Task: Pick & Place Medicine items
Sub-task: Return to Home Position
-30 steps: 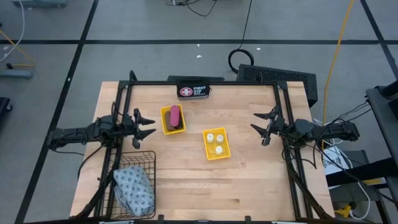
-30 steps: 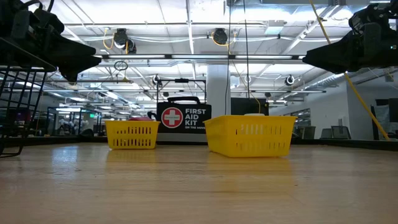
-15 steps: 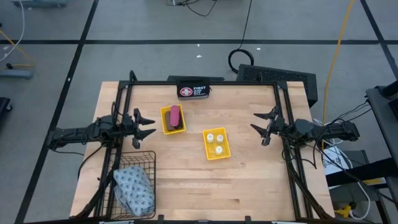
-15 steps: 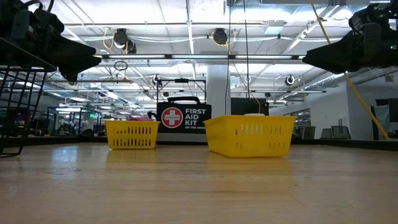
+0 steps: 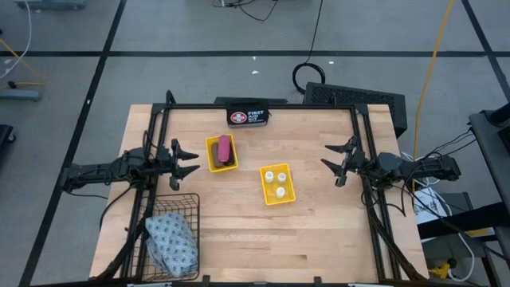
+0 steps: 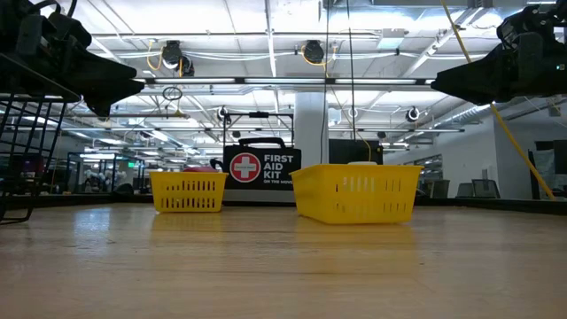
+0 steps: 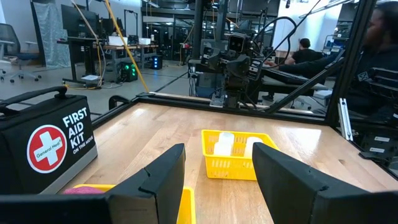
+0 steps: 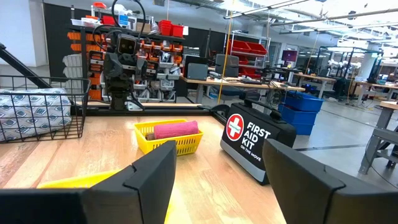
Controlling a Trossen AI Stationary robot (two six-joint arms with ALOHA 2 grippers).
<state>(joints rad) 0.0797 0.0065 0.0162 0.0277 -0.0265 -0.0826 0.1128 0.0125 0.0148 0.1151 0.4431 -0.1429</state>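
Reading both arms parked, I find both end effectors released and empty: left end effector (image 5: 198, 160) front-left of the case (image 5: 248, 117), right end effector (image 5: 324, 155) front-right. Containers (image 5: 280, 190) sit in a tray (image 5: 263, 187) front-right of the case, nearer the right arm. Pink bar (image 5: 225, 147) lies front-left of the case, long axis pointing at the case. Pouch (image 5: 171, 243) lies far front-left. Nothing differs from the earlier frame.

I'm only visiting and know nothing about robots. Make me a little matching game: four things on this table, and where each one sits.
Things:
1. pink bar
2. white containers
3. patterned pouch
4. First Aid case

Places:
A. black wire basket
B. table, far edge
C. yellow basket nearer the case
D. yellow basket mid-table

Pairs: 1-C, 2-D, 3-A, 4-B
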